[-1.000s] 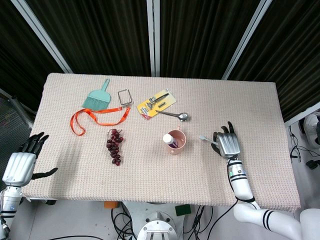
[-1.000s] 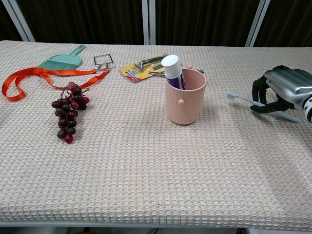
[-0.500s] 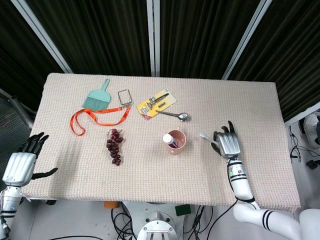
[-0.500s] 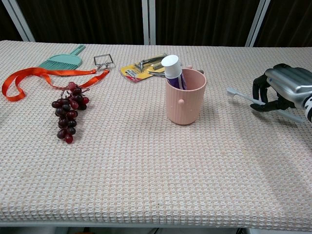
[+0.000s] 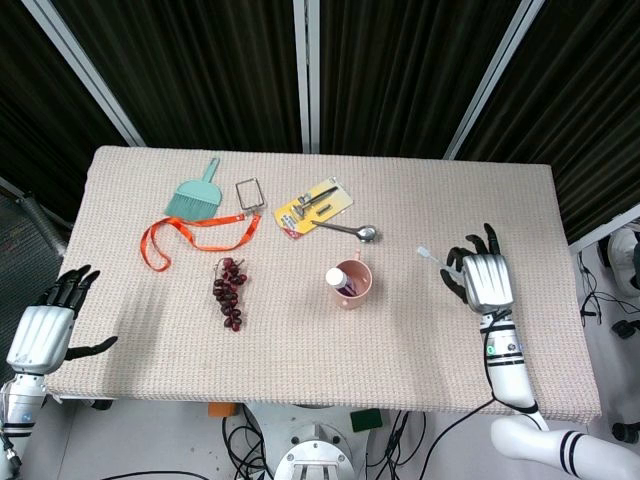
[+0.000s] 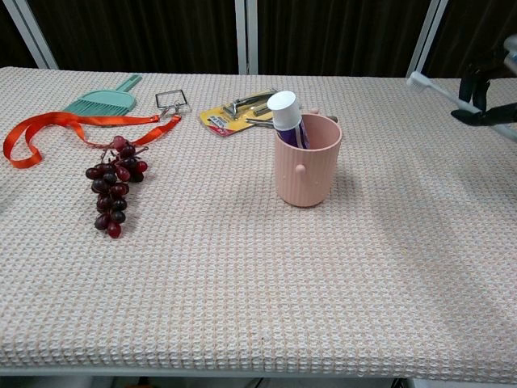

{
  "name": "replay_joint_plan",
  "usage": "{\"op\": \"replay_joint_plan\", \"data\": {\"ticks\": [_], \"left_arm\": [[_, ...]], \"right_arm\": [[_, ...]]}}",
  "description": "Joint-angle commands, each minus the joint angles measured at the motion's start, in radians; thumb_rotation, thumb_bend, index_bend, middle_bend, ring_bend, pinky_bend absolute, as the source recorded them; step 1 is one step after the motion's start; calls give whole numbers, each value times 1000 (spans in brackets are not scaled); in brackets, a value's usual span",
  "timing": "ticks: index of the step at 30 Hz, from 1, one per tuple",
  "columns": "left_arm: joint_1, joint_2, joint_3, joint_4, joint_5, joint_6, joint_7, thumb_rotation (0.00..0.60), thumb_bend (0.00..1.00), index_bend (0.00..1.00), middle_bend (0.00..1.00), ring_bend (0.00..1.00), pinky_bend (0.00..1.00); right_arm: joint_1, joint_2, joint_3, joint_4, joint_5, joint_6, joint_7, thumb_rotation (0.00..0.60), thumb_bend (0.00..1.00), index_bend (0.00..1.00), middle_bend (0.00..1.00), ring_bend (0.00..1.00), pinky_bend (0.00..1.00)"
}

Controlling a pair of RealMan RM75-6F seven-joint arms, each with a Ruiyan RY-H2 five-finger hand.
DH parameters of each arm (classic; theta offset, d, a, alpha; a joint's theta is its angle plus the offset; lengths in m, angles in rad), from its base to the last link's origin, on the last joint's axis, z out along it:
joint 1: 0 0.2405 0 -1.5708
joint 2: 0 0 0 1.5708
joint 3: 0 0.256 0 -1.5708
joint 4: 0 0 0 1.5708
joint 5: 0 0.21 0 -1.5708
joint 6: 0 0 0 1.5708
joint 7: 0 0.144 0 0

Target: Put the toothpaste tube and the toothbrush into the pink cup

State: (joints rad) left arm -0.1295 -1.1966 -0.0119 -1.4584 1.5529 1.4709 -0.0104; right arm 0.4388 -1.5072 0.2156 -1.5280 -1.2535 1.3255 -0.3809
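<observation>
The pink cup stands upright near the middle of the table, with the purple, white-capped toothpaste tube standing inside it. My right hand is raised above the table to the right of the cup and holds the white toothbrush, whose head points left toward the cup. My left hand hangs off the table's front left corner, fingers apart and holding nothing; only the head view shows it.
A bunch of dark grapes lies left of the cup. Behind are an orange ribbon, a teal dustpan brush, a wire clip, a yellow tool card and a spoon.
My right hand has lifted the toothbrush off the table, rising almost straight up. The cup, the tube and my left hand have stayed in place.
</observation>
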Motion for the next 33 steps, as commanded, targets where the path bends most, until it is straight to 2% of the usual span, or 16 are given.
{"op": "replay_joint_plan", "data": {"ticks": [1,8,13,18,25,33], "left_arm": [[0,-1,0,-1,1,1,0,443,0,90,45,63,254],[2,1,0,-4,0,4,2,441,0,90,45,63,254],[3,1,-2,6,-9,-1,-6,440,0,89,45,63,254],[1,-3,-3,18,-12,-6,-18,442,0,89,45,63,254],[5,-4,-3,37,-17,-5,-36,438,0,90,45,63,254],[11,-8,-2,58,-20,0,-57,442,0,90,45,63,254]], "right_arm": [[-7,73,31,-109,-36,37,1,600,916,738,640,212,0],[21,98,83,-258,-20,24,26,600,917,741,644,212,0],[65,42,104,-247,-39,22,32,600,918,742,644,220,0],[117,-98,106,-89,-117,59,105,600,912,742,639,220,0],[170,-282,89,171,-231,127,329,600,909,743,639,221,0],[212,-391,100,306,-264,152,553,600,898,743,639,220,0]]}}
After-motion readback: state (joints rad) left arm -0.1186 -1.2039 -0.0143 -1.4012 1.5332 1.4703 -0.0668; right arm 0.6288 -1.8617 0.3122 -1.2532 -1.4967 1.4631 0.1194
